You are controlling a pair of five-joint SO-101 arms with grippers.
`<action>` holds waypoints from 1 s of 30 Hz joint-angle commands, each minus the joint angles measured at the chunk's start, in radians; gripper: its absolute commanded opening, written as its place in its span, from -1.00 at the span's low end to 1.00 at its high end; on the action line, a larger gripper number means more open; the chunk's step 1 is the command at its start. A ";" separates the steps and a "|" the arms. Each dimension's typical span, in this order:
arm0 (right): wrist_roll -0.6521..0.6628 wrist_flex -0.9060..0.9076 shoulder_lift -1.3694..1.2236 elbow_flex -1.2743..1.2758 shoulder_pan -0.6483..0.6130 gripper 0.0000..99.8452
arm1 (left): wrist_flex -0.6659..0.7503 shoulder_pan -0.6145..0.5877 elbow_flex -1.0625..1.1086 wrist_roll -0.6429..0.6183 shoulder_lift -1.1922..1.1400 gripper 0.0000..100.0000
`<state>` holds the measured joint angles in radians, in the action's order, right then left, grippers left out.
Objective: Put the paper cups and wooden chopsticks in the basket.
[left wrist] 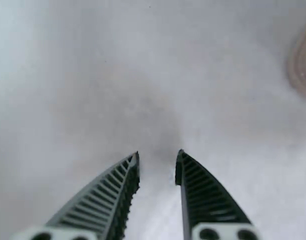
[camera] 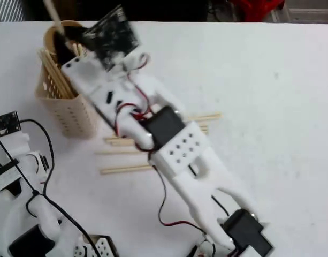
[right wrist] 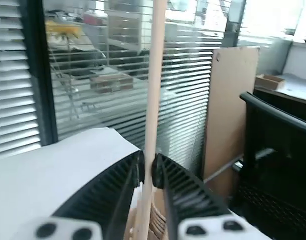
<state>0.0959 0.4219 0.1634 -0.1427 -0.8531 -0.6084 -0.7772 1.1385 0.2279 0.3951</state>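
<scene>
The right tool (right wrist: 149, 167) is clamped on an upright chopstick (right wrist: 156, 75) above the basket (camera: 67, 115), which stands at the far left of the bench (camera: 260, 80). A cup (camera: 50, 33) and several sticks stand in the basket. More chopsticks (camera: 126, 169) lie flat just right of it, partly under the arm. The left tool (left wrist: 156, 162), fingers apart, hangs over bare bench at the near left.

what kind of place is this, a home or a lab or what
Most likely an office or lab workspace: slatted blinds over glass with cluttered desks behind, a white table carrying a wired robot arm, and a board leaning by the window.
</scene>
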 commanded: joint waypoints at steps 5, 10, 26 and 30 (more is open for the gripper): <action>0.034 -0.378 0.019 0.302 -0.015 -0.97 | 0.020 0.015 -0.003 -0.008 0.019 -0.73; 0.080 -0.446 -0.013 0.381 -0.010 -0.97 | 0.020 0.016 -0.003 -0.008 0.019 -0.73; 0.078 -0.418 -0.062 0.377 -0.013 -0.78 | 0.020 0.016 -0.003 -0.008 0.019 -0.73; 0.078 -0.352 -0.036 0.376 0.007 -0.84 | 0.021 0.016 -0.003 -0.008 0.019 -0.73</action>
<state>0.1619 0.0230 0.0836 0.2501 -0.8638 -0.6084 -0.7710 1.1385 0.2279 0.3951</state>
